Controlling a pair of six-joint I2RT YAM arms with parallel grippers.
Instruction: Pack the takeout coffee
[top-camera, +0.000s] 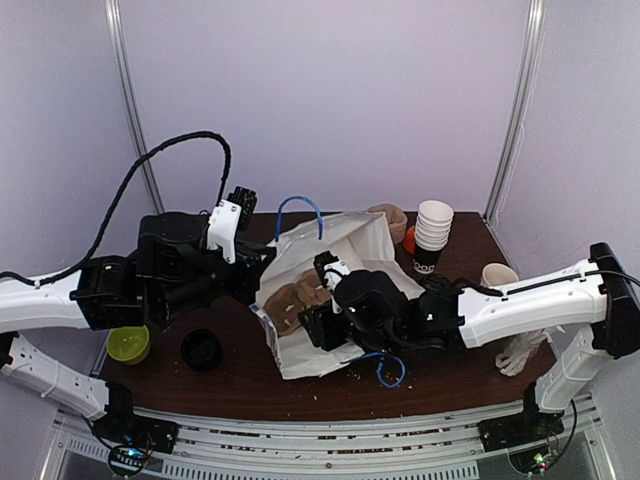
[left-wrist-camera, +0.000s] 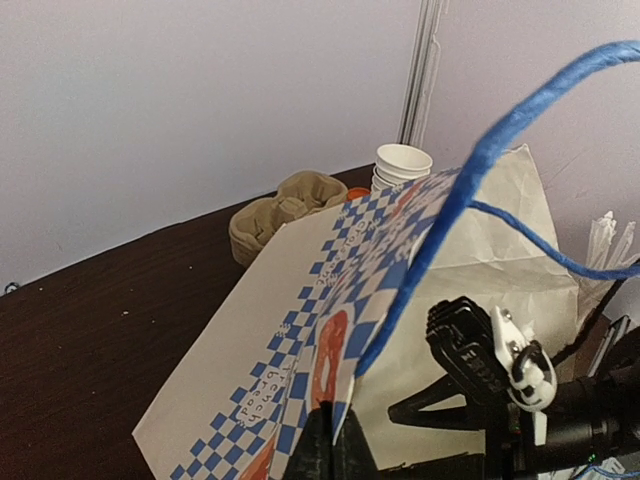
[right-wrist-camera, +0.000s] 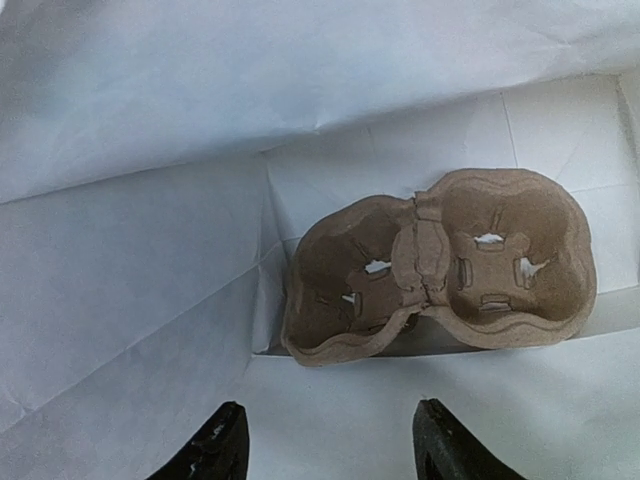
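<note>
The takeout coffee with its black lid is not in view. A white paper bag (top-camera: 352, 240) with blue checks (left-wrist-camera: 250, 330) lies on its side, its mouth toward the arms. My left gripper (top-camera: 262, 264) is shut on the bag's upper edge (left-wrist-camera: 335, 440) and holds it up. My right gripper (top-camera: 312, 322) is open and empty just inside the bag's mouth (right-wrist-camera: 330, 445). A brown cardboard cup carrier (top-camera: 296, 298) lies inside the bag, a little ahead of the right fingers (right-wrist-camera: 440, 265), with no cup in it.
A stack of lidless paper cups (top-camera: 432, 235) stands at the back right, with a second cardboard carrier (top-camera: 388, 218) beside it. A cream mug (top-camera: 498, 275) stands at the right. A green bowl (top-camera: 128, 343) and a black round lid-like thing (top-camera: 201, 350) are at the front left.
</note>
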